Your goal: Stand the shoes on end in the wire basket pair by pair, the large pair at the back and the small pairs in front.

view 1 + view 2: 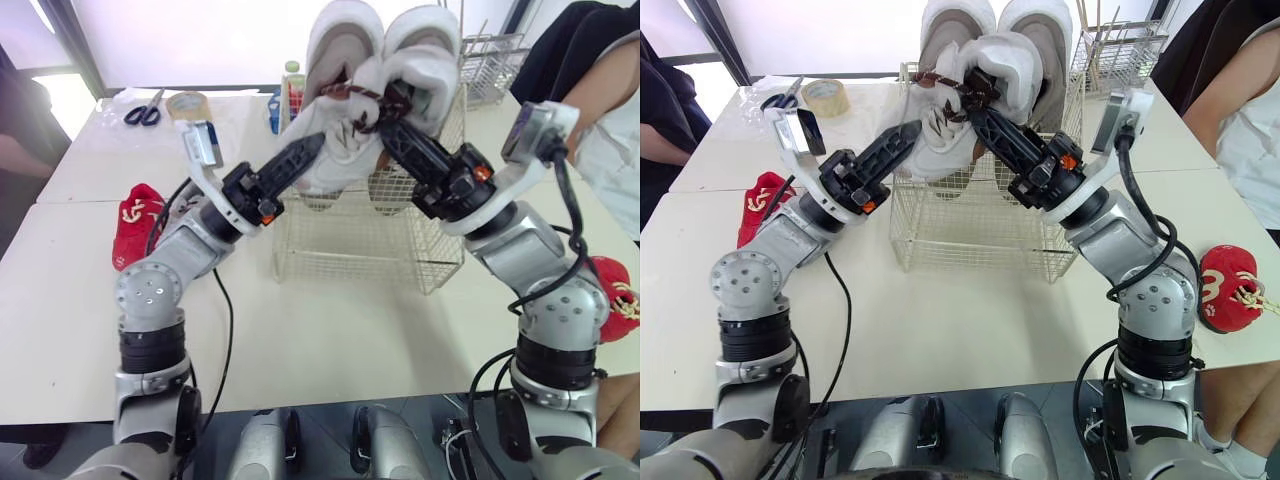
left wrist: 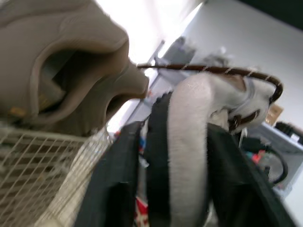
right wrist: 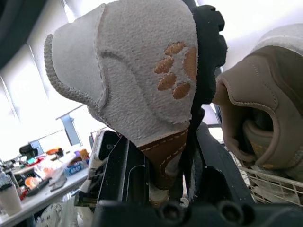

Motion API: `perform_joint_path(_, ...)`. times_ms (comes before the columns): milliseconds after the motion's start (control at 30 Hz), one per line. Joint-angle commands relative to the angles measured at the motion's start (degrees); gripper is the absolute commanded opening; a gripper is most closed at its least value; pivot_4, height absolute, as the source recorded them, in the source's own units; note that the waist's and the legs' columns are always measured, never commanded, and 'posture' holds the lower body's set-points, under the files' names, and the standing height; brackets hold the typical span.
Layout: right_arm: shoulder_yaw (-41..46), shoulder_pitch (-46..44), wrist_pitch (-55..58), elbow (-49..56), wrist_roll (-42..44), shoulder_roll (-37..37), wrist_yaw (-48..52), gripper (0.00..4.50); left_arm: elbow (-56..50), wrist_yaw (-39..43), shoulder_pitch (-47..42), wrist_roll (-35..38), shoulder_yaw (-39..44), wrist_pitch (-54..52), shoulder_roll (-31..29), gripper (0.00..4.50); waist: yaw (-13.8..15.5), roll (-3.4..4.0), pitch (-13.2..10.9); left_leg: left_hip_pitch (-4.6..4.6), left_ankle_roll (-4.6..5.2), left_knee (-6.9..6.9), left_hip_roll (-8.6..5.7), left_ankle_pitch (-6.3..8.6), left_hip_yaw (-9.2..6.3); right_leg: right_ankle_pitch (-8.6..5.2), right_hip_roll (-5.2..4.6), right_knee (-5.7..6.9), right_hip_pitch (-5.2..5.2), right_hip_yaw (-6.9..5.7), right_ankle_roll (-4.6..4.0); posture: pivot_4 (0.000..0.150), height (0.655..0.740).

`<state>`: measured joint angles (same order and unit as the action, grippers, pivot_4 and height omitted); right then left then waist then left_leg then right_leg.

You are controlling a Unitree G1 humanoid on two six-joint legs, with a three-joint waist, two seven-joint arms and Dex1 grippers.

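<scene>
One small white shoe point(image 1: 335, 165) hung over the wire basket point(image 1: 350, 250), between the two end effectors, and I judged it light and soft. The left end effector point(image 1: 317, 143) was opening to let go of the paw-print shoe point(image 2: 189, 142). The right end effector point(image 1: 388, 122) was pinching the paw-print shoe point(image 3: 142, 71) at its brown-trimmed part, fingers pressed against the suede on both sides.

Suede like that gives under a pinch and lets the sole swing. I reckoned a hold on the stiffer heel collar would steer the shoe better when standing it on end. Brown laces point(image 1: 365, 100) hung loose on the shoe. I could not tell whether they were tied together, and I thought they might snag on the wire.

The large beige pair point(image 1: 345, 35) stood on end at the twelve o'clock side of the basket, just behind the held shoe.

Both forearms reached up over the tabletop point(image 1: 330, 340) and angled inward, the left from about seven o'clock and the right from about five. They met above the basket's front half with the wrists tipped up. One red shoe point(image 1: 135, 225) lay on the tabletop at nine o'clock of the basket, well apart. The other red shoe point(image 1: 615, 290) lay at about four o'clock, beside a person point(image 1: 610, 130).
</scene>
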<state>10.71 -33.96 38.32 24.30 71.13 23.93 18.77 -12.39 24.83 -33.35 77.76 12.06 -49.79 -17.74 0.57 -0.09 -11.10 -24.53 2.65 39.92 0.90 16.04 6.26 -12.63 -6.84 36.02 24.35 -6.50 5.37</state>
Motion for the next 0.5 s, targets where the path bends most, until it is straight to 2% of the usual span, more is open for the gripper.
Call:
perform_joint_path(33, 3.25, -2.75, 0.16, 0.90, 1.07, 3.59, 0.82, 0.44, -2.19, 1.62, 0.36, 1.20, 0.99, -1.95, -3.74, 4.28, 0.04, 0.00, 0.00, 0.00, -0.02, 0.00, 0.00, -0.01, 0.00, 0.00, 0.00, 0.00, 0.00, 0.00, 0.00, 0.150, 0.7400)
perform_joint_path(67, 4.10, -3.22, 0.86, 0.49, 0.73, 5.99, 1.75, 0.44, -2.11, 2.29, 0.36, 1.18, 1.85, -2.20, -5.40, 4.42, 0.08, 0.00, 0.00, 0.00, -0.02, 0.00, 0.00, -0.01, 0.00, 0.00, 0.00, 0.00, 0.00, 0.00, 0.00, 0.150, 0.7400)
perform_joint_path(233, 6.56, -6.95, 3.73, -4.28, -3.68, 20.89, 11.09, 0.44, -2.40, 5.58, 0.47, -0.19, 3.50, -2.16, -11.96, 4.42, 0.14, 0.03, -0.03, -0.03, 0.07, -0.01, -0.01, 0.05, 0.02, -0.01, -0.02, -0.07, 0.02, 0.00, -0.02, 0.150, 0.7400)
perform_joint_path(367, 4.60, -11.46, 2.76, -11.33, -11.31, 32.37, 23.77, 0.44, -2.24, 6.81, 0.05, -1.23, 2.87, -1.37, -12.84, 4.42, 0.13, 0.02, -0.03, -0.05, 0.21, -0.06, -0.01, 0.13, 0.04, -0.01, -0.02, -0.15, 0.04, 0.00, -0.02, 0.150, 0.7400)
perform_joint_path(500, -0.46, -16.66, -0.51, -18.30, -19.91, 38.08, 35.63, 0.44, -2.38, 7.52, -0.32, -3.04, 1.60, -0.66, -11.85, 4.42, 0.05, 0.02, -0.04, -0.06, 0.21, -0.09, 0.00, 0.14, 0.07, -0.01, -0.02, -0.20, 0.06, 0.01, -0.02, 0.150, 0.7400)
